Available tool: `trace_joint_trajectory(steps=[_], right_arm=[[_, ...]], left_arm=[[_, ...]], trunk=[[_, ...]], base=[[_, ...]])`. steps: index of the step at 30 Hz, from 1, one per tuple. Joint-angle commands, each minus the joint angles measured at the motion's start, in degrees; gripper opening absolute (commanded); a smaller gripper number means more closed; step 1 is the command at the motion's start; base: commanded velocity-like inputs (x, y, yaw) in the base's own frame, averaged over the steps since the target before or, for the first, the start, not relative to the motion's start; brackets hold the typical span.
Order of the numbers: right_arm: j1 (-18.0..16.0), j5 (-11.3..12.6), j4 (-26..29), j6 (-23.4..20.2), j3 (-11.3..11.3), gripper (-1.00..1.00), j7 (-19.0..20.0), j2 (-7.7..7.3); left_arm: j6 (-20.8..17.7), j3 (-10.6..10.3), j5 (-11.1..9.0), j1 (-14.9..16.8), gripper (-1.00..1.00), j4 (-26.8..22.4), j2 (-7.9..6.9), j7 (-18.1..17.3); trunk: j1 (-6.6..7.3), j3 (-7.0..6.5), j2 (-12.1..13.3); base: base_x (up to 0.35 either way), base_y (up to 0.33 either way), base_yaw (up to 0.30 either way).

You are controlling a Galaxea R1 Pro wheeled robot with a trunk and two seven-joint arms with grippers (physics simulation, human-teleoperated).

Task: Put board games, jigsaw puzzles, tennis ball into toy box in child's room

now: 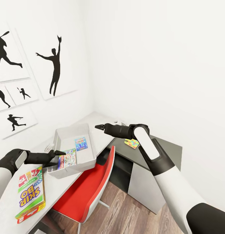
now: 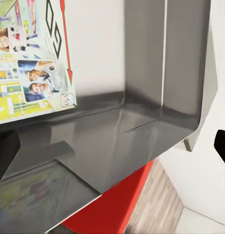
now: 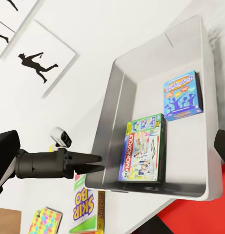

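Black left pincer (image 1: pixel 55 158) hangs open with nothing in it, right at the near rim of the pale grey plastic toy box (image 1: pixel 91 155) on the light grey table (image 1: pixel 57 190). The black right pincer (image 1: pixel 99 127) is open and empty too, up in the air over the far end of the box.

Inside the box lie two games: the white-green box with the red MONOPOLY banner (image 1: pixel 67 161) and a small blue game box (image 1: pixel 81 143). So I think two toys are done and the rest are yet to go in.

The white SKIP-BO box (image 1: pixel 31 191) lies flat on the table, near the left arm. It looks like the next toy to fetch. The left pincer would need to swing away from the rim and come down on one side of that flat box. The box sits close to the table's front edge, so a push could slide it off.

One bright jigsaw puzzle square (image 3: pixel 44 220) lies on the table beside that game. Another puzzle square (image 1: pixel 131 143) lies on the dark grey cabinet (image 1: pixel 167 146), under the right arm.

A red chair (image 1: pixel 89 191) is tucked under the table below the box. Over the table top the air is open.
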State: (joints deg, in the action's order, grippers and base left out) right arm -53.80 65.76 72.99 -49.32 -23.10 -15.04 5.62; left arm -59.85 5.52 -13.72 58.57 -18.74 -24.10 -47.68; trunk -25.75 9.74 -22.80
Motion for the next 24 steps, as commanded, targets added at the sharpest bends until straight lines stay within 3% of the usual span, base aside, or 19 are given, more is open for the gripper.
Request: trace_joint_trajectory(steps=[1,8,24], right_arm=[[-0.05,0.6,0.04,-0.08,-0.01,1.0,-0.6,-0.03],[-0.05,0.6,0.04,-0.08,-0.01,1.0,-0.6,-0.08],[-0.03,0.6,0.04,-0.08,-0.01,1.0,-0.57,-0.16]], left_arm=[[-0.15,0.28,0.51,0.06,1.0,0.02,0.02,-1.16],[-0.15,0.2,0.56,0.06,1.0,0.02,0.02,-2.98],[-0.15,0.19,0.61,0.06,1.0,0.02,0.02,-3.2]], trunk=[[-0.04,0.12,-0.12],[-0.04,0.12,-0.12],[-0.04,0.12,-0.12]], base=[[0.0,0.0,0.0],[0.0,0.0,0.0],[0.0,0.0,0.0]])
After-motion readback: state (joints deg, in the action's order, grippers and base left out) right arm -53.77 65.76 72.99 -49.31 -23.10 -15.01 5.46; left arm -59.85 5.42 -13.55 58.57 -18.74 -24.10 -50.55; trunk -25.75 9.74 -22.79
